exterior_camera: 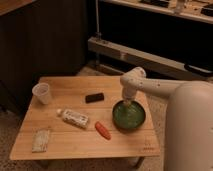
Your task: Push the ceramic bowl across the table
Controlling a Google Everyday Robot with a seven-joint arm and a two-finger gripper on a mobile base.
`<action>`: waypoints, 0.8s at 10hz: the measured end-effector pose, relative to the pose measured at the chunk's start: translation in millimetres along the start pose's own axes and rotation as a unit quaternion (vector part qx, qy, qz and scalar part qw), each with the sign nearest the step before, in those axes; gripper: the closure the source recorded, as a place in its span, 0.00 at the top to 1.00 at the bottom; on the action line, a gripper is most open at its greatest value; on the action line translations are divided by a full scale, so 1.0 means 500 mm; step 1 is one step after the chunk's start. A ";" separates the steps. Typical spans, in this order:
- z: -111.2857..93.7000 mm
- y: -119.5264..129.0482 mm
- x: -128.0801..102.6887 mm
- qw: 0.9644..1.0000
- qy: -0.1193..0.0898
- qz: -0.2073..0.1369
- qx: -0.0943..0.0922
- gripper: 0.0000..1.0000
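The green ceramic bowl (129, 116) sits on the right part of the light wooden table (75, 137), near its right edge. My white arm reaches in from the right, and the gripper (128, 103) hangs straight down at the bowl's far rim, touching or just inside it. The bowl's speckled inside faces up and looks empty.
A translucent plastic cup (42, 93) stands at the table's left back. A black flat object (94, 97) lies mid-table, a white packet (73, 117) and an orange carrot-like item (103, 130) lie left of the bowl, and a flat wrapper (41, 140) at front left.
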 end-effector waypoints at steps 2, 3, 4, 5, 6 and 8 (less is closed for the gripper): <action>0.003 -0.010 -0.017 1.000 -0.003 -0.004 0.001 0.02; 0.006 -0.015 -0.036 1.000 -0.006 -0.009 0.001 0.02; 0.007 -0.015 -0.035 1.000 -0.009 -0.011 -0.001 0.02; 0.007 -0.018 -0.026 1.000 -0.008 -0.012 0.000 0.02; 0.008 -0.023 -0.032 1.000 -0.008 -0.016 0.002 0.02; 0.010 -0.028 -0.056 1.000 -0.015 -0.021 0.000 0.02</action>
